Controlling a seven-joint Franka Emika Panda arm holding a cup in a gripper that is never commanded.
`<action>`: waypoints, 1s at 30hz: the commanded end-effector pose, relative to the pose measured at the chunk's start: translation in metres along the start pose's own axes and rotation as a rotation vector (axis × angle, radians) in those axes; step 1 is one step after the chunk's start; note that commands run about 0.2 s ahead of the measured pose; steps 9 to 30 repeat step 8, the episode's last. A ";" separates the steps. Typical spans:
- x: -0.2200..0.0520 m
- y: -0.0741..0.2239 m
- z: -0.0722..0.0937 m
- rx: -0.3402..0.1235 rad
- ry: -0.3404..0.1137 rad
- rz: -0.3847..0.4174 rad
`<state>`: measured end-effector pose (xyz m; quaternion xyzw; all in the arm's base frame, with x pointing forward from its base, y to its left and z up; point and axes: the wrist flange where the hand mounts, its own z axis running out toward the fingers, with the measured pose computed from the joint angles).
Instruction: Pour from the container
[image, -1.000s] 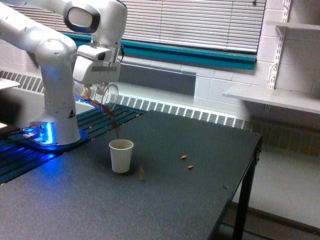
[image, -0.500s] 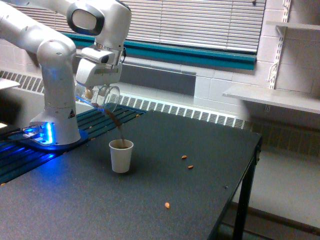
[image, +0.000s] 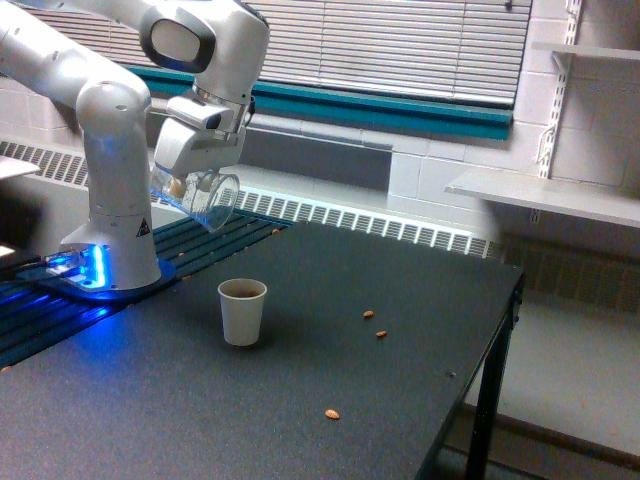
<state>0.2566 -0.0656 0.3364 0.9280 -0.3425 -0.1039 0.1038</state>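
so the gripper (image: 190, 172) was clamped around the container (image: 203, 196), holding it tipped steeply with its mouth angled down and toward the exterior view's right. the clear tumbler hung in the air, just under the wrist, and it looked nearly or fully empty; i couldn't tell if a few pieces were left near its base. no stream was visible below its lip.

below the gripper and a bit toward the exterior view's right, the white paper cup (image: 242, 311) stood upright on the dark table (image: 400, 400), brown fill showing at its rim. further out, stray nuts lay on the table: two (image: 374, 324) well to the right of the cup, one (image: 331, 413) nearer the front edge.

risks as i judged them: the container's mouth sat high above the cup and offset from it, so any leftover piece dropping out would likely bounce or miss, as the scattered ones suggest. the cup looked light and full near the top, so a low swing of the tumbler could tip it. righting the tumbler fast could fling a remaining nut.
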 end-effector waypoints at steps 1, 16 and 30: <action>0.000 -0.004 0.002 -0.009 -0.019 -0.013; 0.001 -0.007 0.001 0.009 -0.007 -0.001; 0.001 -0.007 0.001 0.009 -0.007 -0.001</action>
